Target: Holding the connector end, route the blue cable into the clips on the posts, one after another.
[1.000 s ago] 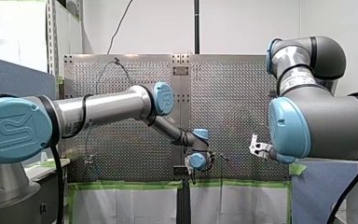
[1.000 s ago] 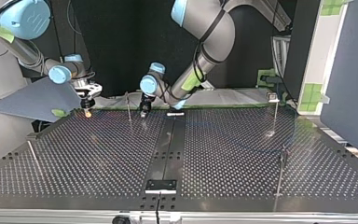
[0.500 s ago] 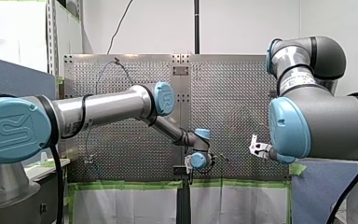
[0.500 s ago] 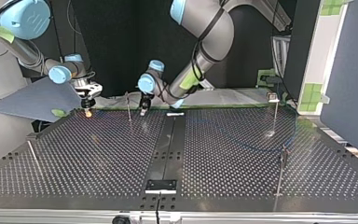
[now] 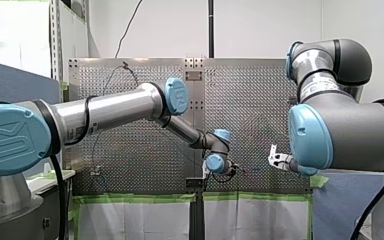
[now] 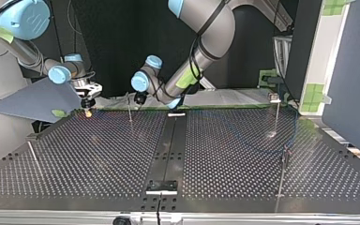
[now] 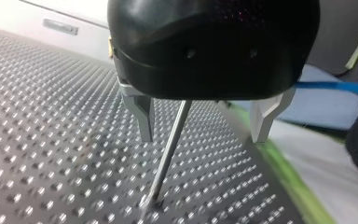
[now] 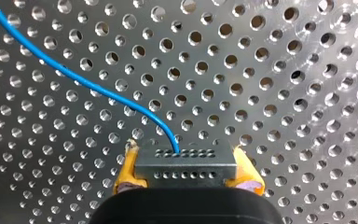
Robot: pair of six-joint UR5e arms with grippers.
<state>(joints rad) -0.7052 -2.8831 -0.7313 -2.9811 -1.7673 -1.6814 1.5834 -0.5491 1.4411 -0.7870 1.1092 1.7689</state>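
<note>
One-handed, grips the rigid connector (image 8: 185, 168) in clenched right jaws, trailing likely light, floppy blue cable (image 8: 98, 89), holds left jaws released astride a post (image 7: 169, 154).

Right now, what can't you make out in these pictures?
- Post's top and clip: left wrist view, hidden behind my left gripper's body.
- Blue cable's far course: right wrist view, cut off by the edge; top view, too faint.
- Other posts' clips: top view, too small.
</note>
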